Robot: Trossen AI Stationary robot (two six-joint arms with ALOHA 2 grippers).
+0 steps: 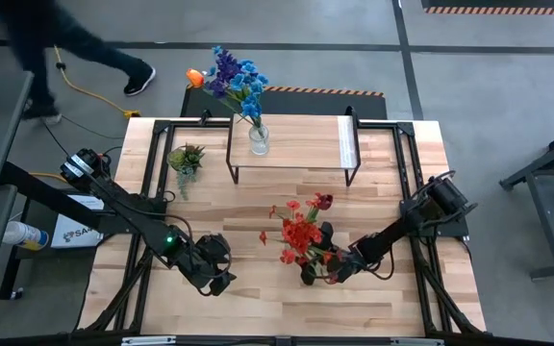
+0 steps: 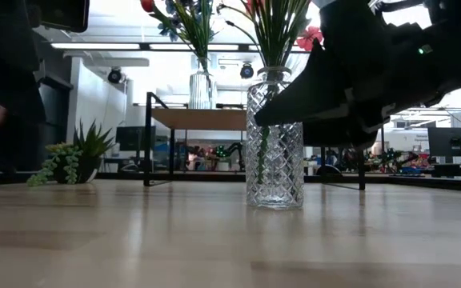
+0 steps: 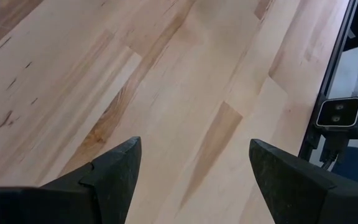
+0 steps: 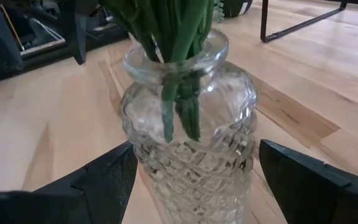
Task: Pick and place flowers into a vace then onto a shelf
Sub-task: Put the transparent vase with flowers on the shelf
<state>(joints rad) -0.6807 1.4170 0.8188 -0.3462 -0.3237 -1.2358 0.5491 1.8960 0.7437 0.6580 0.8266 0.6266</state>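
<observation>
Red flowers (image 1: pixel 301 231) stand on green stems in a clear cut-glass vase (image 1: pixel 308 274) on the table, well in from its near edge. My right gripper (image 4: pixel 194 149) is open, with one finger on each side of the vase's body (image 4: pixel 191 155); in the low view its dark fingers (image 2: pixel 294 104) reach the vase (image 2: pixel 274 144) from the side. A second glass vase (image 1: pixel 258 139) with blue, purple and one orange bloom (image 1: pixel 234 77) stands on the shelf (image 1: pixel 296 144). My left gripper (image 1: pixel 221 279) hovers open over bare wood (image 3: pixel 194 146) near the table's near left part. My right gripper comes at the vase level, from the table's right, with its fingers (image 4: pixel 114 177) beside the widest part of the body (image 4: pixel 142 155). The vase stands upright on the table. Whether the fingers touch the glass, I cannot tell.
A small green potted plant (image 1: pixel 186 159) sits left of the shelf. The shelf's dark legs (image 1: pixel 234 178) stand at the far middle of the table. A black frame (image 1: pixel 152 125) borders the tabletop. A person (image 1: pixel 65 48) walks on the floor beyond the far left corner.
</observation>
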